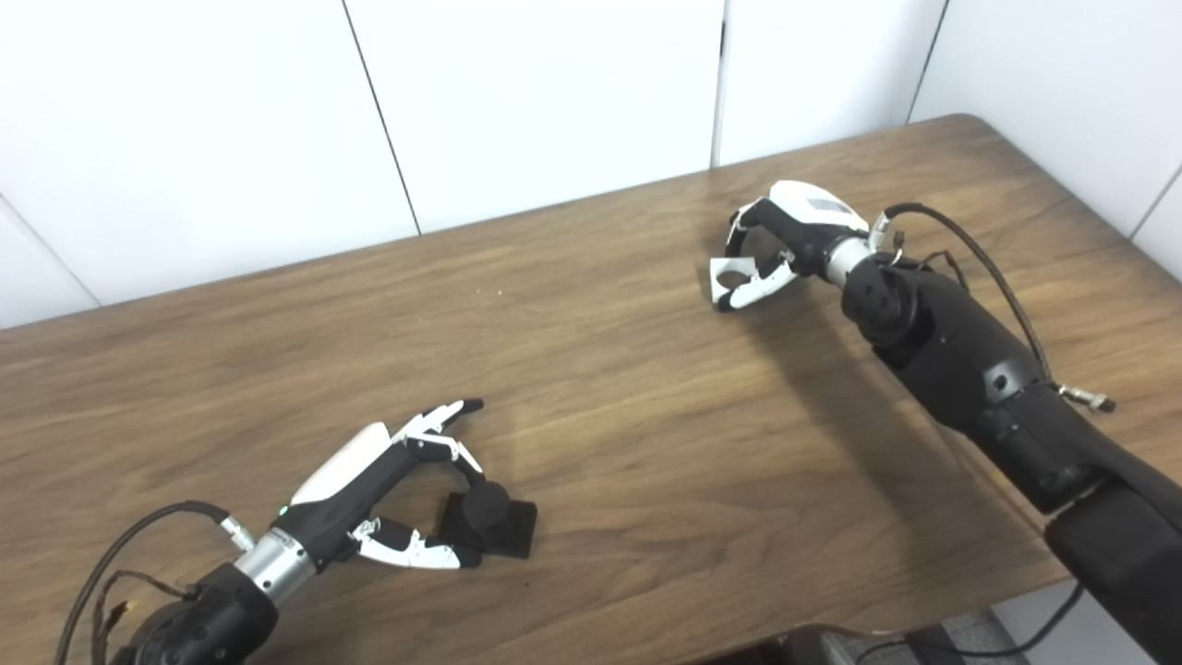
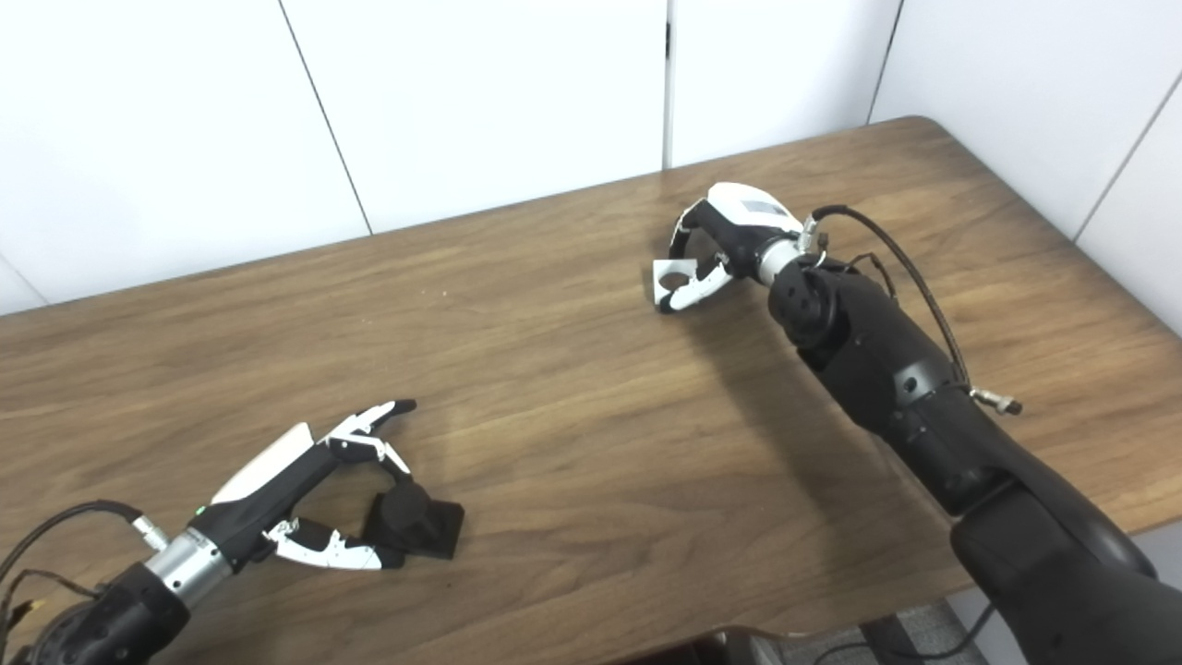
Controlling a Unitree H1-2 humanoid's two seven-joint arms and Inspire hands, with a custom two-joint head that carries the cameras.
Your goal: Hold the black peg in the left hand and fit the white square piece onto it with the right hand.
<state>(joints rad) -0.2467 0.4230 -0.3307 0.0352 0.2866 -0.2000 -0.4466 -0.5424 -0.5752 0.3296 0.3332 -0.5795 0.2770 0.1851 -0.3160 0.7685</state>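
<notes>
**Peg and square piece well apart**

Wood-grain table is carrying both hands. Left hand is lying with fingers spread around the black peg, seemingly touching. Right hand is pinching the white square piece. No writing is legible.

Left hand is down low on the wooden table with its fingers curled around the black peg, which sits on the tabletop, while way over on the far side the right hand has the white square piece pinched in its fingertips.
</notes>
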